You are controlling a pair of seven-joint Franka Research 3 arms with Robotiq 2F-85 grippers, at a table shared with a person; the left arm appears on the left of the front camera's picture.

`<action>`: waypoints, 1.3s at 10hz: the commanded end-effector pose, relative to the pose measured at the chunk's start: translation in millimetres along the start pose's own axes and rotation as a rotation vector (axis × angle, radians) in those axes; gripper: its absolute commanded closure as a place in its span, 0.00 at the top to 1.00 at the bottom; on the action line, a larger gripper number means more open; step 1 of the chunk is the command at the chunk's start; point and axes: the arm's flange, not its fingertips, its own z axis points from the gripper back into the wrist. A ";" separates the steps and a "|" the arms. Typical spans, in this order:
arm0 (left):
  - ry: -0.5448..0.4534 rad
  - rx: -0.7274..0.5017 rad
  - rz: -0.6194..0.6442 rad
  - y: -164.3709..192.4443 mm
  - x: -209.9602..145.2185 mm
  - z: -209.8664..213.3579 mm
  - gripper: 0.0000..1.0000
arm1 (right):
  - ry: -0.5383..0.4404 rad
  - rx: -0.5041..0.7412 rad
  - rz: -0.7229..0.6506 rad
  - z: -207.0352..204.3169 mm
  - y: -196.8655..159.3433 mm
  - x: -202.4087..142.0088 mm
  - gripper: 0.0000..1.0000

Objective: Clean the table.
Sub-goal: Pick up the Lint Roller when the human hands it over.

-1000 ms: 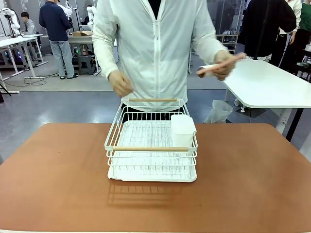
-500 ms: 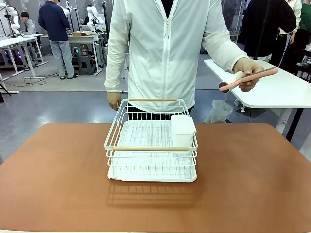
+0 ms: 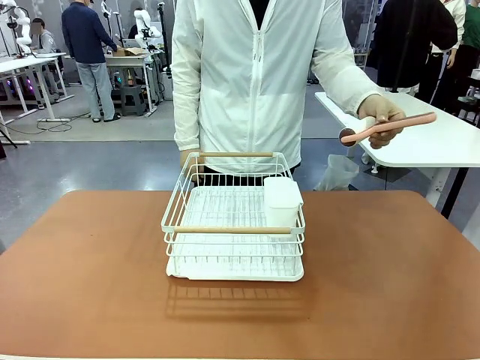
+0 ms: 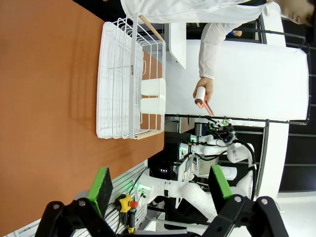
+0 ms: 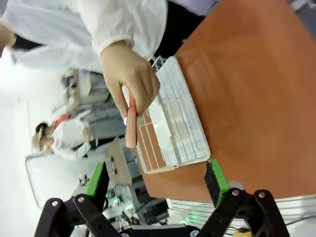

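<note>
Reddish-brown table (image 3: 90, 285) bears a white dish rack (image 3: 234, 255), grey floor (image 3: 90, 161) behind.

Lab or workshop hall: white work tables (image 3: 420, 142), floor cables (image 3: 45, 124), cluttered bench (image 3: 129, 61).

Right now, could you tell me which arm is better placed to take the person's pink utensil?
Probably the right: the person's hand holds the pink utensil on the robot's right side, close ahead of the open right gripper, and far from the left gripper.
</note>
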 end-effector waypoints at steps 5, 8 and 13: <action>-0.003 -0.012 -0.003 0.1 -1.0 2.4 1.00 | -0.075 -0.145 -0.170 -89.7 67.5 -72.0 1.00; -0.003 -0.012 -0.003 0.1 -1.0 2.4 1.00 | -0.153 -0.125 -0.150 -122.6 71.5 -96.4 1.00; -0.003 -0.012 -0.003 0.1 -1.0 2.4 1.00 | -0.165 -0.052 -0.133 -157.7 59.1 -113.6 1.00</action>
